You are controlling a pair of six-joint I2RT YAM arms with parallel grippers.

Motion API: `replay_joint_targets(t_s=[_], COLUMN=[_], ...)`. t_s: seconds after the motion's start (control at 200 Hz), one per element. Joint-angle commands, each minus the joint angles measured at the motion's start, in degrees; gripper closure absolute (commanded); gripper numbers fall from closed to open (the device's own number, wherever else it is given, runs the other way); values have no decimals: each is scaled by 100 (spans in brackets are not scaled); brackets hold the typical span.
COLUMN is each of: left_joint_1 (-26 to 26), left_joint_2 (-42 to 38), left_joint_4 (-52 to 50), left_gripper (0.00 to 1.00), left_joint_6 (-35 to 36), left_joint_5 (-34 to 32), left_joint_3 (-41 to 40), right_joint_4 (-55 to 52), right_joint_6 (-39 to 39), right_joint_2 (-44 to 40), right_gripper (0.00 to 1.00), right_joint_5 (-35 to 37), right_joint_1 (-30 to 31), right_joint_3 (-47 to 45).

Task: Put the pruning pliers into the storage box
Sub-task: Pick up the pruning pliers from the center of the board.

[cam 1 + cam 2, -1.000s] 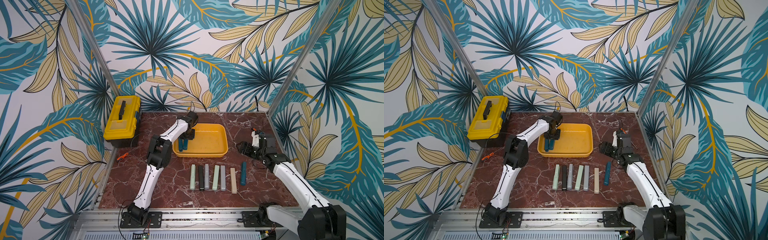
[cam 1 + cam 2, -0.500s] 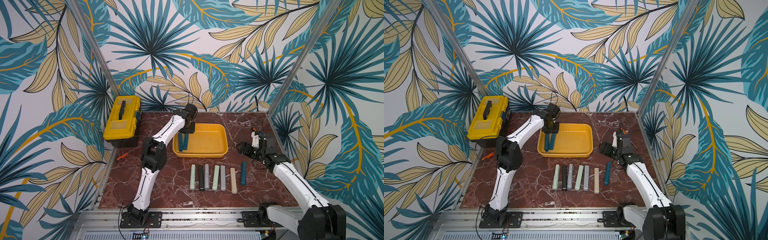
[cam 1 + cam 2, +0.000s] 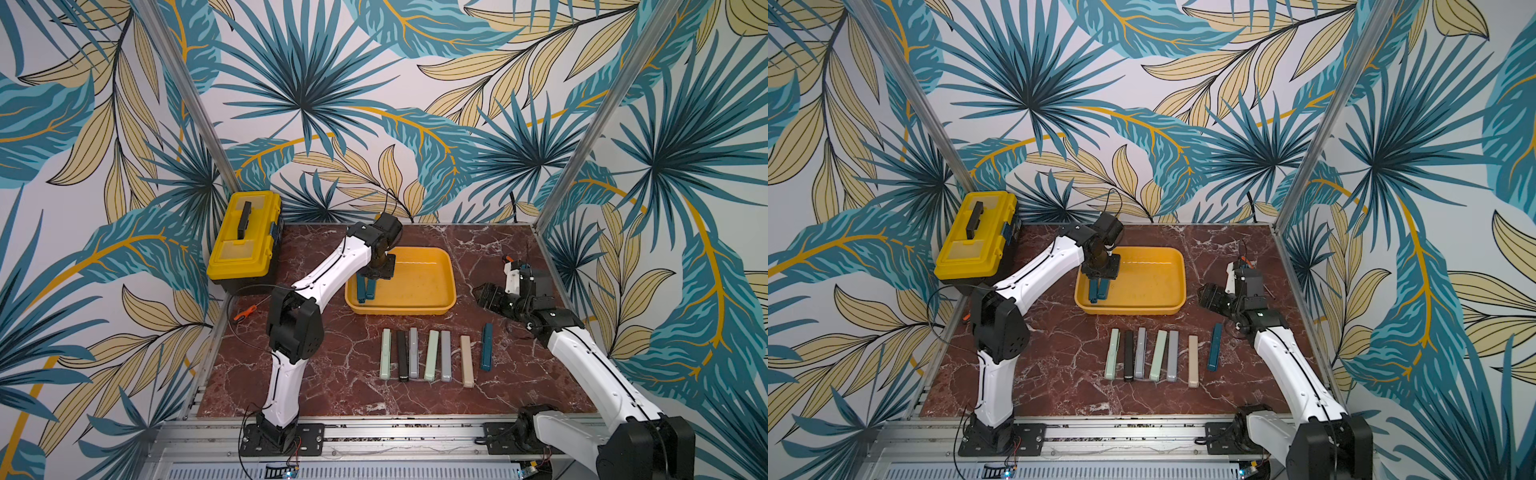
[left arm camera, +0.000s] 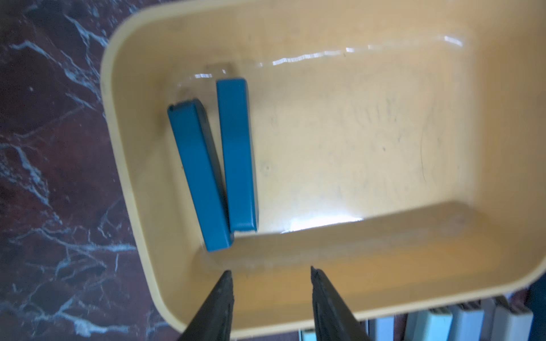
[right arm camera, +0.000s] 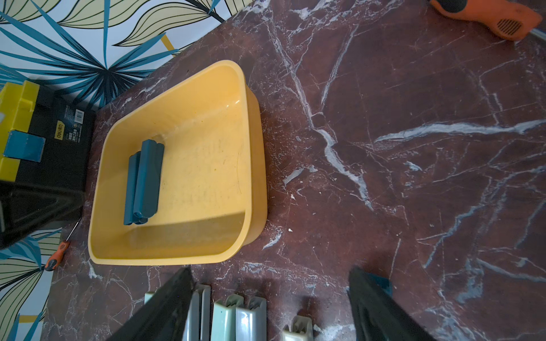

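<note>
The storage box is seen on the desk, slightly toward 12 o'clock from its middle. Two dark teal pruning pliers are laid inside, at the box's 9 o'clock end, running from 12 to 6 o'clock. In the left wrist view the pair is shown touching at the 6 o'clock ends and parted slightly toward 12 o'clock.

The left gripper is held above that end of the box, clear of the pair. Its fingers are parted by a moderate gap and nothing is gripped between them. The right gripper is held at 3 o'clock from the box, pointed toward 9 o'clock. Its fingers are spread wide and nothing is held.

Seven more pliers are laid in a row on the desk at 6 o'clock from the box. From 9 to 3 o'clock are found a mint green piece, a black piece, a grey piece, a second mint green piece, a second grey piece, a beige piece and a dark teal piece. The first five are set close together. The dark teal piece is set apart and a little nearer 12 o'clock.

A yellow toolbox is seen at 10 o'clock on the desk, with an orange-handled screwdriver at 6 o'clock from it.
</note>
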Motion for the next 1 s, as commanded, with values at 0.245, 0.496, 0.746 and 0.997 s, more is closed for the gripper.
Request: replay_joint_targets(t_s=[0.245, 0.496, 0.746, 0.997], left_joint_1=[-739, -1323, -1553, -1632], left_joint_2=[-1474, -1628, -1623, -1457], left_joint_4=[797, 1339, 1620, 1877], left_gripper=[52, 45, 44, 46], left_joint_6=[-1482, -2114, -2405, -2491], left_joint_5=[299, 464, 469, 630], left_joint_3=[-2391, -3537, -4016, -4314], right_joint_4=[-12, -62, -69, -36], right_joint_6=[1, -32, -27, -10], right_joint_2=[-41, -87, -188, -106], right_gripper=[16, 16, 16, 16], right_joint_5=[-65, -58, -65, -69], right_joint_1=[32, 75, 100, 98], right_joint_3=[56, 98, -20, -62])
